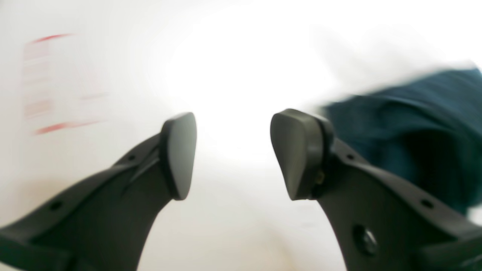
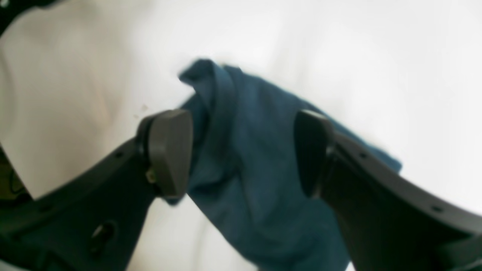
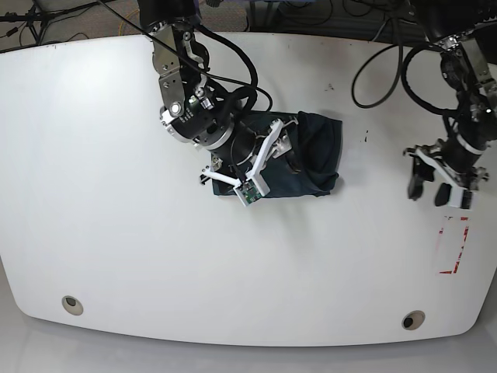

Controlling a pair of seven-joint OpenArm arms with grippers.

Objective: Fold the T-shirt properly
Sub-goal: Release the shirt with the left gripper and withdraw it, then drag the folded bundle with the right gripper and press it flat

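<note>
White table (image 3: 116, 233) | T-shirt (image 3: 314, 151) bunched ctr | cables (image 3: 373, 47) far edge

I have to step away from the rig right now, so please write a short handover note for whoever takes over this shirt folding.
Left gripper: open, holding nothing, off to the side of the T-shirt over bare white table, near a red-marked label.
Right gripper: open, directly above the shirt, cloth showing between its jaws, not gripped.
T-shirt: a compact, bunched bundle near the table's middle, one end rumpled and raised.
Done: the shirt appears folded down to a small shape.
Left: judging by the rumples, flatten and square it, then check the result. The wrist views are blurred.
</note>
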